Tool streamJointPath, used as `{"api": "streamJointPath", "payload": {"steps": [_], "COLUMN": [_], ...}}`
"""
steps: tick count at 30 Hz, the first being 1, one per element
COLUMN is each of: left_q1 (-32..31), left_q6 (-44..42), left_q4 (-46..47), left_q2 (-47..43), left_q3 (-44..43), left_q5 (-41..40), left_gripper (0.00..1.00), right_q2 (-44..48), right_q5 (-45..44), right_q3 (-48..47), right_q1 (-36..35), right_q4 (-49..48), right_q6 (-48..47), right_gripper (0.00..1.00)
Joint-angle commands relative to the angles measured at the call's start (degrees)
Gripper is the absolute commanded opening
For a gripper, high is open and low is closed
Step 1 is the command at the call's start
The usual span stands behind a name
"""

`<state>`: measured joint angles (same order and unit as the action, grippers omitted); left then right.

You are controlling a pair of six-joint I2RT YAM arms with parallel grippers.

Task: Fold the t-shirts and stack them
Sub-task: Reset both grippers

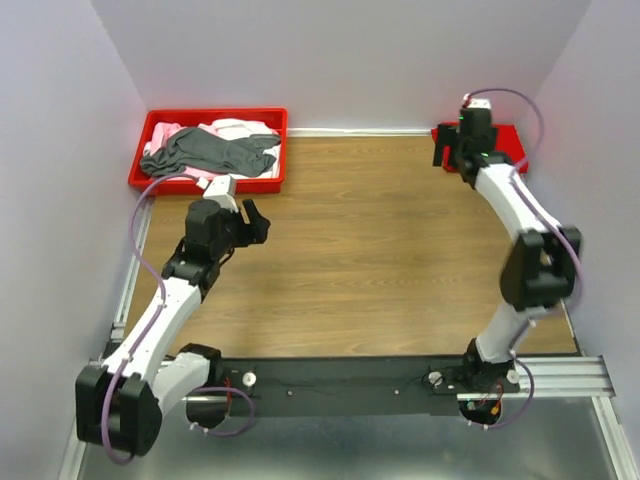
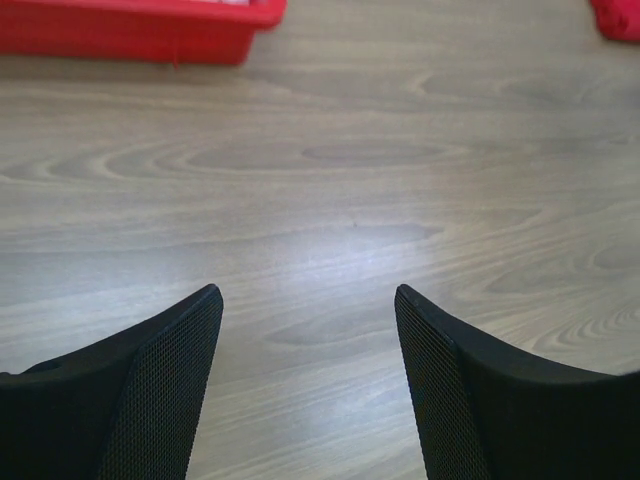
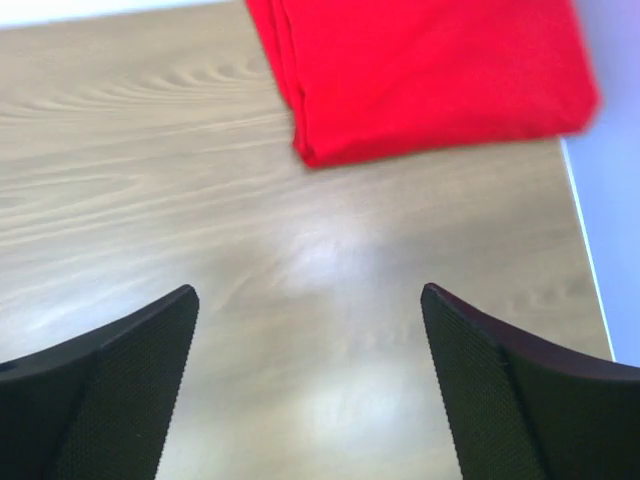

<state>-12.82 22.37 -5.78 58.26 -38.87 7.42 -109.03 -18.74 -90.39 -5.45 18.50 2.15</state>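
A folded bright red t-shirt (image 3: 430,75) lies flat at the table's far right corner (image 1: 508,143). My right gripper (image 3: 310,295) hovers just in front of it, open, with only bare wood between its fingers; the top view shows that right gripper (image 1: 450,152) beside the shirt's left edge. A crumpled dark grey t-shirt (image 1: 212,152) lies over pale pink and white t-shirts (image 1: 235,128) in the red tray (image 1: 208,184). My left gripper (image 1: 258,224) is open and empty over the table, just in front of the tray, with only wood between its fingers (image 2: 308,290).
The red tray (image 2: 140,30) sits at the far left corner against the back wall. A corner of the red t-shirt (image 2: 620,18) shows far right in the left wrist view. Walls close in the table on the left, back and right. The wooden table (image 1: 370,240) stretches between the arms.
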Motion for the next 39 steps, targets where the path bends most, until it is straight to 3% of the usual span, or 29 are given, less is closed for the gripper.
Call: {"api": "streamJointPath", "payload": {"steps": [1, 5, 6, 10, 17, 27, 39], "left_q1": [0.34, 0.34, 0.34, 0.34, 0.34, 0.34, 0.25], "left_q6": [1.35, 1.8, 1.36, 0.48, 0.74, 1.97, 6.28], "left_q4": [-0.45, -4.92, -6.25, -11.96, -14.6, -16.19, -16.46], "left_q2": [-6.74, -14.04, -17.27, -25.11, -37.23, -49.99, -54.48], "left_q3": [0.47, -1.28, -2.08, -7.26, -9.55, -6.75, -3.4], "left_q5": [-8.45, -13.74, -15.05, -23.74, -31.14, -38.0, -39.85], "left_gripper": [0.78, 0.79, 0.8, 0.81, 0.84, 0.95, 0.99], "right_q2": [20.92, 42.19, 51.02, 69.24, 90.72, 93.74, 95.23], "right_q5": [4.94, 3.01, 3.36, 2.22, 0.02, 3.36, 5.64], "right_q3": [9.33, 19.01, 20.59, 26.4, 34.83, 38.53, 41.08], "right_q1": [0.0, 0.09, 0.0, 0.0, 0.09, 0.0, 0.09], "right_q4": [2.41, 4.26, 4.52, 4.53, 6.2, 6.37, 6.37], "right_q6": [7.25, 12.08, 12.69, 11.57, 9.71, 8.83, 8.04], "right_gripper": [1.0, 1.0, 1.0, 1.0, 1.0, 1.0, 1.0]}}
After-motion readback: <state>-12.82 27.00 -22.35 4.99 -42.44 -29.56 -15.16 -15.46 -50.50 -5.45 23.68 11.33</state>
